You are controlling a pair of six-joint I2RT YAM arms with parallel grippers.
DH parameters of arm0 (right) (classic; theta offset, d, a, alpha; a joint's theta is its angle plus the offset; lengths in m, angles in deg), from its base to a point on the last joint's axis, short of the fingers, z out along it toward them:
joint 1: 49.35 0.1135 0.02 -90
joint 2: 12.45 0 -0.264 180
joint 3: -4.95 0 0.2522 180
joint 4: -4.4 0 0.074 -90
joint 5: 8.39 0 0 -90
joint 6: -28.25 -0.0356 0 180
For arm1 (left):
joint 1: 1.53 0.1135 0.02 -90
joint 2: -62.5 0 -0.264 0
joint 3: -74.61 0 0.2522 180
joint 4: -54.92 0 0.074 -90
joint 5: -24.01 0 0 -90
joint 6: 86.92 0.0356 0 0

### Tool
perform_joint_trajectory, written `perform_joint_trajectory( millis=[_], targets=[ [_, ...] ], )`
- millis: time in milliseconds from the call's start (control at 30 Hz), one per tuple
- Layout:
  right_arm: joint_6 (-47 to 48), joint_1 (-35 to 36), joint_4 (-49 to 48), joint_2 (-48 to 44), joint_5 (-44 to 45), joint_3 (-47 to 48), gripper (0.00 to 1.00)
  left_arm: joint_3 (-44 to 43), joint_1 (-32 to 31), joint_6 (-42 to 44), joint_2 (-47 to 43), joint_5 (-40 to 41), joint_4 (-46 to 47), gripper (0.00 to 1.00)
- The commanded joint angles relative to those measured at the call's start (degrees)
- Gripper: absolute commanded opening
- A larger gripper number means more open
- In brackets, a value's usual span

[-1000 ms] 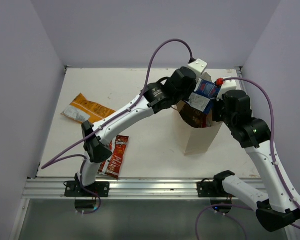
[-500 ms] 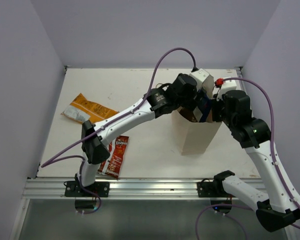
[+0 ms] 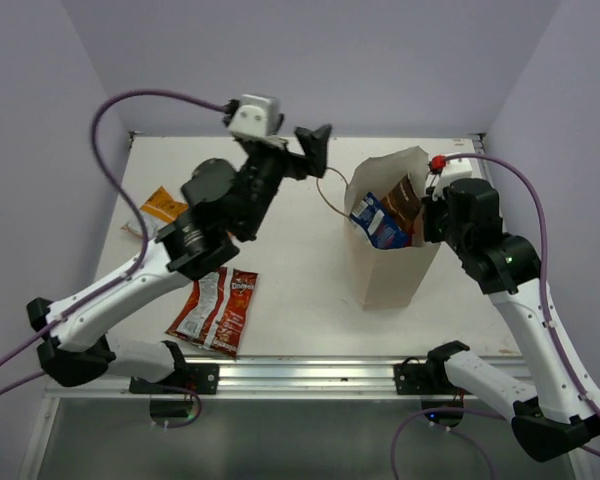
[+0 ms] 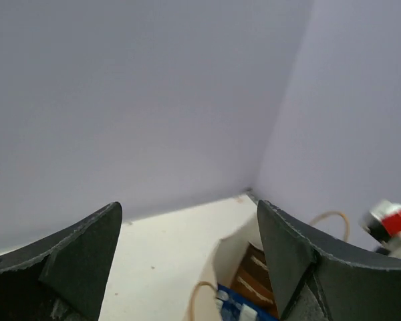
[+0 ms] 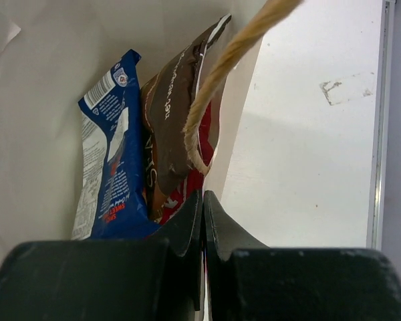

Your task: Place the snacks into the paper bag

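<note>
The paper bag [image 3: 388, 262] stands upright at the right of the table, mouth open. Inside it lie a blue packet [image 3: 378, 222], a dark brown packet [image 3: 405, 203] and a red packet [image 5: 197, 160]. My right gripper [image 3: 427, 215] is shut on the bag's right wall [image 5: 237, 134] at the rim. My left gripper [image 3: 318, 150] hangs open and empty, high and to the left of the bag. Outside the bag, a red-orange packet [image 3: 217, 310] lies near the front edge, and an orange packet [image 3: 160, 203] shows partly behind my left arm.
A loop handle [image 3: 330, 195] sticks out from the bag's left side toward my left gripper; the other handle [image 5: 234, 53] crosses the right wrist view. Lilac walls close in the table on three sides. A metal rail [image 3: 300, 375] runs along the front edge.
My left gripper opened and let the blue packet drop into the bag, then pulled up and away to the left. The right gripper kept its hold on the bag.
</note>
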Motion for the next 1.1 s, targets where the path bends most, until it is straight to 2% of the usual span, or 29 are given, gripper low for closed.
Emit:
perform_joint_trajectory(
  millis=[0,33,67,100,133,167,233,267,333,367,400,433,500,800,1067],
  targets=[
    [0.04,0.28,-0.18,0.08,-1.19,2.69,0.02,8.75,0.22,4.29,-4.55,24.35,7.93,0.85],
    [-0.05,0.28,-0.18,-0.1,-1.19,2.7,0.02,15.39,1.71,0.9,-5.95,27.97,6.88,0.87],
    [0.04,0.28,-0.35,-0.36,-1.28,2.61,0.02,18.58,3.2,-4.18,-9.45,26.79,3.65,0.88],
    [0.04,0.28,-0.53,-0.36,-1.19,2.35,0.01,21.66,5.39,-9.8,-11.22,23.82,-3.77,0.88],
    [0.21,0.28,-0.61,-0.45,-1.19,2.26,0.02,28.13,11.33,-17.95,-12.72,20.48,-5.59,0.88],
    [0.21,0.28,-0.7,-0.36,-1.28,2.17,0.02,31.07,14.35,-20.38,-14.47,17.32,-7.0,0.88],
    [0.21,0.28,-0.79,-0.36,-1.8,1.99,0.02,37.56,20.58,-25.74,-14.32,16.06,-11.64,0.89],
    [0.21,0.28,-0.88,-0.36,-2.24,2.08,0.02,39.69,21.92,-26.03,-13.45,15.27,-10.98,0.89],
    [0.3,0.28,-1.14,-0.53,-2.59,1.82,0.02,41.99,24.12,-28.39,-11.43,15.09,-13.84,0.89],
    [0.3,0.28,-1.23,-0.54,-2.6,1.82,0.02,41.91,24.48,-29.71,-8.54,14.91,-15.78,1.0],
    [0.21,0.28,-1.23,-0.8,-2.6,1.47,0.02,41.12,24.83,-32.07,-6.69,14.56,-23.46,1.0],
    [0.21,0.28,-1.32,-0.97,-2.6,1.38,0.02,39.55,26.31,-37.05,-4.93,14.21,-27.1,1.0],
    [0.21,0.28,-1.49,-1.41,-2.42,0.76,0.02,39.97,26.77,-40.08,-2.01,13.68,-31.25,1.0],
    [0.3,0.28,-2.11,-3.0,-3.48,-0.03,0.02,55.24,26.68,-48.7,-14.58,12.98,-32.77,1.0],
    [0.3,0.36,-1.85,-3.88,-4.09,0.15,0.02,61.15,26.94,-49.41,-9.4,11.39,-25.57,1.0]
  ],
)
